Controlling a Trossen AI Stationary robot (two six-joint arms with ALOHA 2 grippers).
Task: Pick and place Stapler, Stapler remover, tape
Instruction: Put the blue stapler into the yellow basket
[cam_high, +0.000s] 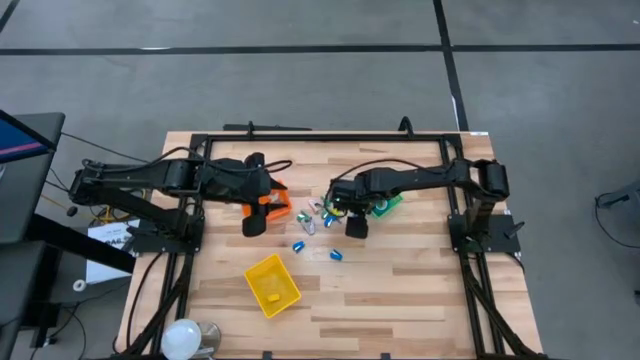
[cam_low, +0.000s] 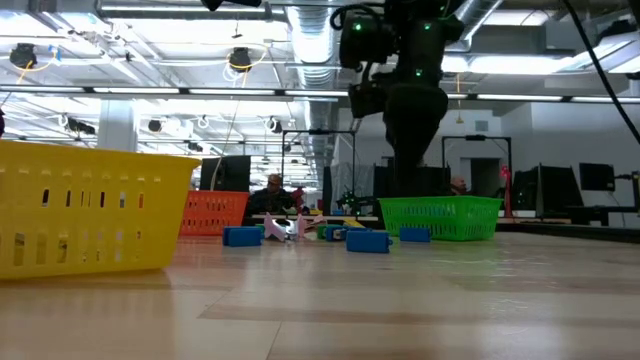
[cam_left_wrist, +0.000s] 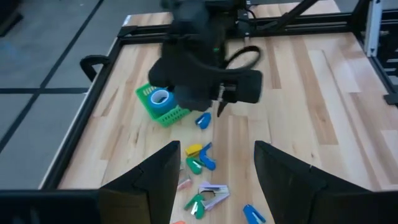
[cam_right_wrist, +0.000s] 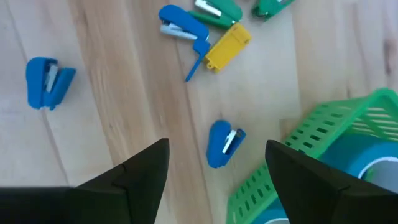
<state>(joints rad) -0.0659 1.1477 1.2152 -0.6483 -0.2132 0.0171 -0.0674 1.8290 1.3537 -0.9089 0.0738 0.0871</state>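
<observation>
1. Overhead, the right gripper (cam_high: 357, 226) is seen hanging over the middle of the wooden table (cam_high: 420, 290), just beside the green bin (cam_high: 385, 206); its fingers (cam_right_wrist: 144, 180) are spread wide and nothing is held between them.
2. A small blue stapler (cam_right_wrist: 221, 144) is seen lying on the wood directly ahead of those fingers, close to the green bin's wall.
3. A roll of blue tape (cam_left_wrist: 160, 98) with a pale centre is seen resting inside the green bin.
4. More small pieces are scattered beside the bin: a yellow oblong piece (cam_right_wrist: 227, 45), a second blue stapler (cam_right_wrist: 182, 23) touching it, and green ones (cam_right_wrist: 219, 9) next to those.
5. Another blue stapler (cam_right_wrist: 46, 81) is seen lying apart from that cluster.
6. The left gripper (cam_high: 255, 222) is held over the orange bin (cam_high: 272, 205); its fingers (cam_left_wrist: 147, 185) are parted and nothing is seen between them.
7. A yellow bin (cam_high: 272, 284) is placed nearer the front edge of the table, well apart from both grippers.
</observation>
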